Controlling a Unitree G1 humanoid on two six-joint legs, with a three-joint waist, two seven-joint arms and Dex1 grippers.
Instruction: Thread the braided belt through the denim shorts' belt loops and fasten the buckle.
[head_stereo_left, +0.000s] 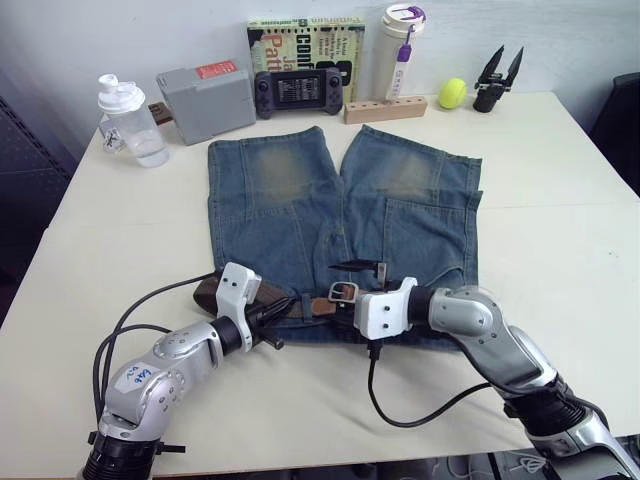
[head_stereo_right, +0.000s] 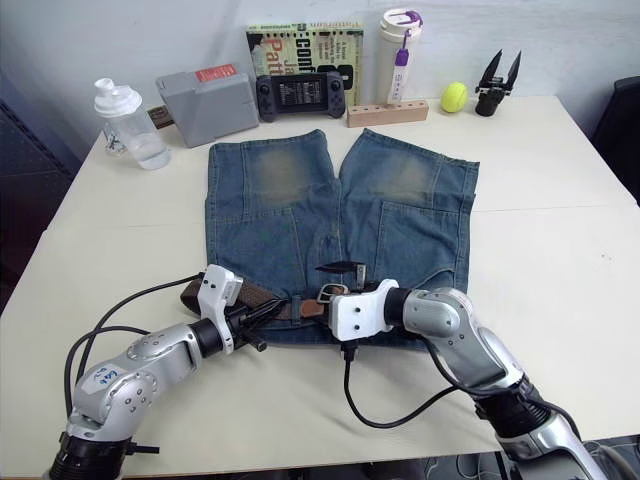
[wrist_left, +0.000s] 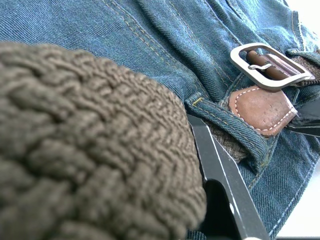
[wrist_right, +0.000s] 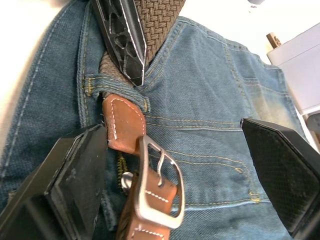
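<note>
- My right gripper (wrist_right: 170, 175) is spread wide, one finger (wrist_right: 75, 185) on each side of the buckle (wrist_right: 159, 187), holding nothing; one of the fingers lies against the leather tab next to the buckle.
- From the head views, that right gripper sits at the waistband's middle, near the front edge of the table (head_stereo_left: 560, 230).
- My left gripper (head_stereo_left: 272, 318) is clenched on the braided belt (wrist_left: 90, 140); in its wrist view the woven strap lies across one black finger (wrist_left: 225, 175) right up close.
- In the right wrist view I see a tip of the left gripper pressed onto the woven strap just beside a belt loop (wrist_right: 116, 84), where the strap passes under the loop and the brown leather end comes out toward the buckle.
- The belt runs along the waistband from my left side toward the centre, with a dark end sticking out past the shorts' left edge.
- The denim shorts (head_stereo_left: 340, 220) lie flat, waistband toward me, both legs pointing to the far side.
- Along the far edge stand a clear shaker bottle (head_stereo_left: 128, 122), a grey box (head_stereo_left: 206, 101), a black game controller (head_stereo_left: 298, 93), a book (head_stereo_left: 305, 40), a white tumbler (head_stereo_left: 397, 50), a wooden block (head_stereo_left: 385, 109), a yellow-green ball (head_stereo_left: 453, 93) and a spare black gripper (head_stereo_left: 497, 78), some of them close to the shorts.
</note>
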